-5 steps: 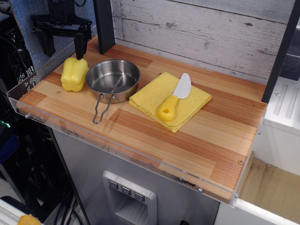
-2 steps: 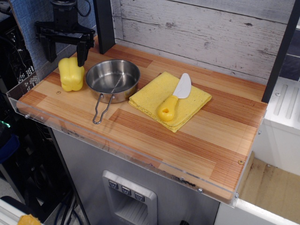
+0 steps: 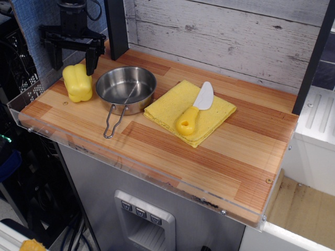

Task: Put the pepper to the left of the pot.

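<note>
The yellow toy pepper (image 3: 78,83) stands on the wooden counter (image 3: 172,146), just left of the pot (image 3: 126,88) and apart from it. The pot is a shallow shiny steel pan with a looped wire handle (image 3: 112,123) pointing toward the front. My black gripper (image 3: 73,58) hangs above the pepper's top with its two fingers spread wide and nothing between them. One fingertip (image 3: 90,65) is beside the pepper's right side. The other is off to its left.
A folded yellow cloth (image 3: 189,111) lies right of the pot with a yellow-handled white toy knife (image 3: 194,109) on it. A clear plastic lip (image 3: 31,128) runs along the counter's left and front edges. A dark post (image 3: 116,26) and a grey plank wall stand behind.
The pepper has shifted slightly left. My gripper has stayed open above it, moving a little to the left and sinking slightly.
</note>
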You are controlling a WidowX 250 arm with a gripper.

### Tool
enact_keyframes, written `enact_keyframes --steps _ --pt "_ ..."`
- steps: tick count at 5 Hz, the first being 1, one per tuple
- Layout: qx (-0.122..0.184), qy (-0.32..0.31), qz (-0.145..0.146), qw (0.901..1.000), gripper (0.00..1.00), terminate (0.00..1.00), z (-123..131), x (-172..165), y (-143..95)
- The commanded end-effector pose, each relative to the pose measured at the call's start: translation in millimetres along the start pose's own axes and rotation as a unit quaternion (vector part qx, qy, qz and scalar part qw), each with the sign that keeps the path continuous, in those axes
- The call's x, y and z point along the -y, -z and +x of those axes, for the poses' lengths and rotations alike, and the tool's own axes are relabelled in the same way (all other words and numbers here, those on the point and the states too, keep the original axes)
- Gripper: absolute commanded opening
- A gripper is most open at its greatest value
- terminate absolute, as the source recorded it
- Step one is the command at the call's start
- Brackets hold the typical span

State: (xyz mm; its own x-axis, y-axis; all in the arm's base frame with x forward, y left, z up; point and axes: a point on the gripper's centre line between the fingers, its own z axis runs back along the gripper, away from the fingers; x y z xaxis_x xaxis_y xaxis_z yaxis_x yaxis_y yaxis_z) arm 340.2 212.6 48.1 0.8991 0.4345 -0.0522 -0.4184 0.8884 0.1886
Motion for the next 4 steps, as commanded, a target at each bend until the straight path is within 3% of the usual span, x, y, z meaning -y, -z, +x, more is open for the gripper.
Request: enact_keyframes --steps 1,2,3,4 --pt "0.016 -0.006 0.004 0.9998 1.00 0.00 4.0 -6.7 -13.9" --pt "0.011 -0.004 0.010 0.9999 1.00 0.00 4.7 -5.1 -8.8" --pt "0.004 -0.005 0.017 0.9998 0.00 0.00 5.3 -2.8 -2.9" --pt "0.005 -0.009 0.013 0.9999 0.00 0.00 5.2 -3.1 -3.8"
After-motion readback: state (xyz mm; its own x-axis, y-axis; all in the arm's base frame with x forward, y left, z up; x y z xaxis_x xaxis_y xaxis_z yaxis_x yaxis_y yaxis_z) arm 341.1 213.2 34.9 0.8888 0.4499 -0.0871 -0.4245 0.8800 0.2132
